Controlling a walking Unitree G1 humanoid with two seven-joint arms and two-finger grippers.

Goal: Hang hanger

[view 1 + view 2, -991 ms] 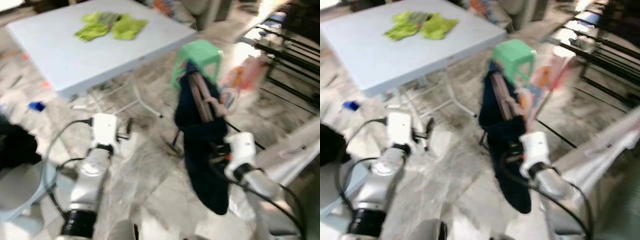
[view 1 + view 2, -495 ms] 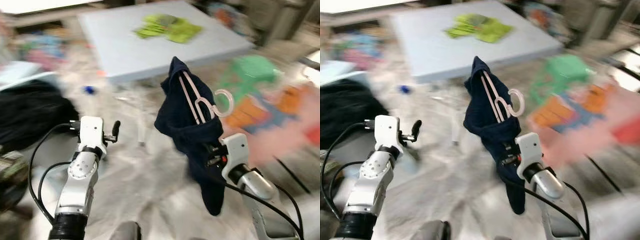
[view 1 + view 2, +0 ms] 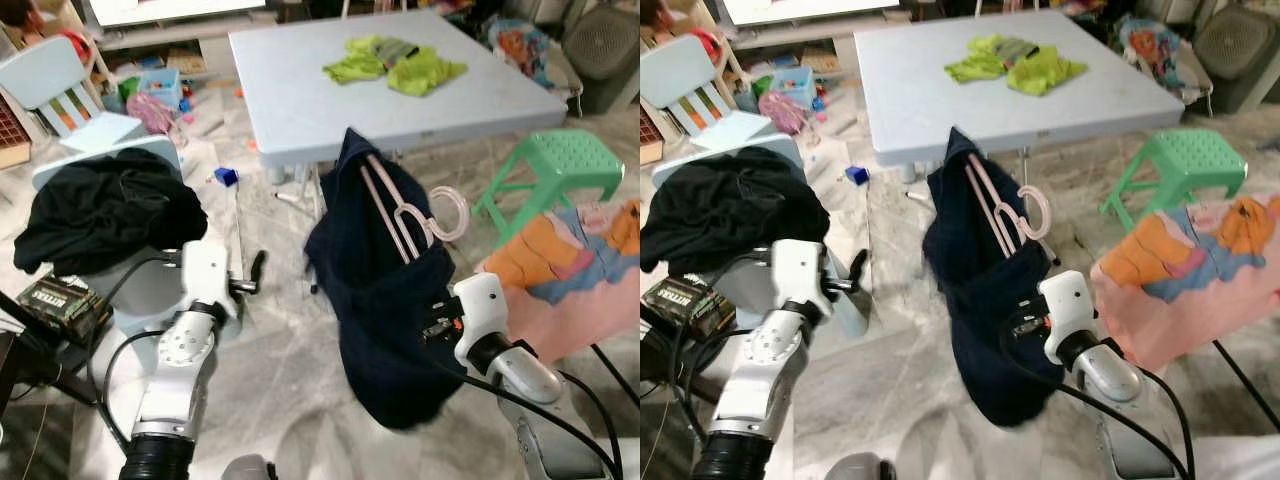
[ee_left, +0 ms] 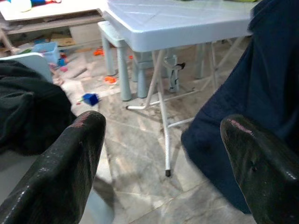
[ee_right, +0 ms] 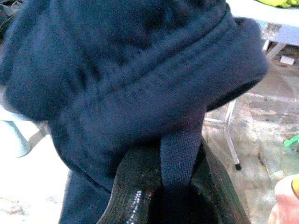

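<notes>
Carry step: right gripper (image 5: 163,186) jaws clamped the navy garment (image 3: 385,300) bearing the pink hanger (image 3: 400,215); left gripper (image 4: 163,154) jaws stood wide. No rail was visible; locating one came next, judged

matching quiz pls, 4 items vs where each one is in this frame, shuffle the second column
Things:
1. pink hanger
2. yellow-green cloth
3. black garment
4. green stool

Places:
A. heaped on the small light-blue chair
B. on the floor beside the table
C. inside the navy garment held by the right gripper
D. on top of the white table

Pairs: 1-C, 2-D, 3-A, 4-B
</notes>
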